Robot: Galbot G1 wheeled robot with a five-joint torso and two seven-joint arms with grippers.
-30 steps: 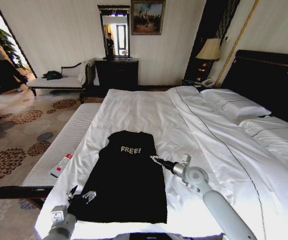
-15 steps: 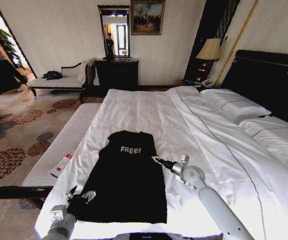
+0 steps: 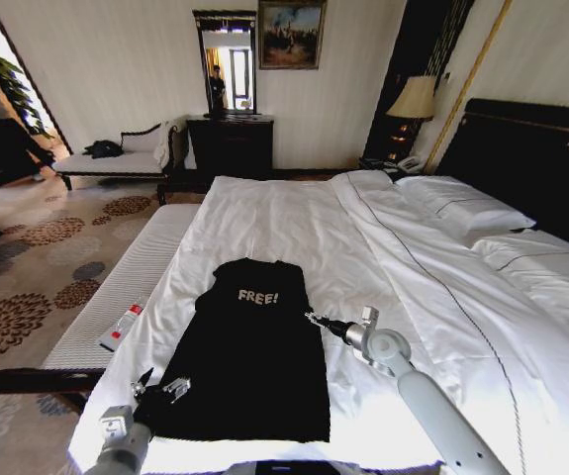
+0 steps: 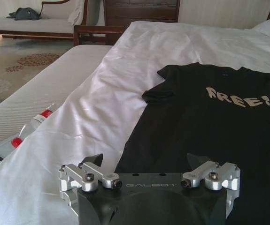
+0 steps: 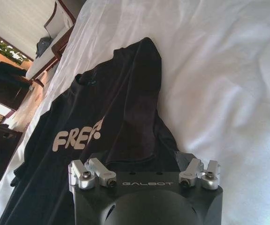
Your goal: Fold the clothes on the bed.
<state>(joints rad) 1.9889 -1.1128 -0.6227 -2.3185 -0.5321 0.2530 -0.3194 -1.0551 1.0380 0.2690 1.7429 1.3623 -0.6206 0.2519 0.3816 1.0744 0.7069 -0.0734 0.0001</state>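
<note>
the black t-shirt [image 3: 249, 346] lies spread out flat near the foot of the bed [image 3: 432, 287], on the white sheet, with its white "free!" lettering [image 3: 258, 296] toward the collar and its hem toward the robot. one short sleeve shows in the left wrist view as a small dark flap resting on the sheet beside the shirt's body.

the left gripper [image 3: 161, 387] sits low at the shirt's near left corner, just over the hem edge. in the left wrist view its fingers [image 4: 92, 161] stand spread wide with nothing between them; whether the tips touch the fabric is hard to judge from this angle.

the right gripper [image 3: 313, 319] reaches in from the right and points at the shirt's right edge, about level with the middle of the garment. from the right wrist view its fingers [image 5: 185, 158] are also parted and empty, hovering close above the dark fabric where it meets the white sheet.

to the left of the bed runs a pale padded bench [image 3: 116, 297] (a small white and red item [image 3: 122, 325] rests on it). white pillows [image 3: 462, 208] lie at the head of the bed against the dark headboard [image 3: 531, 158].
</note>
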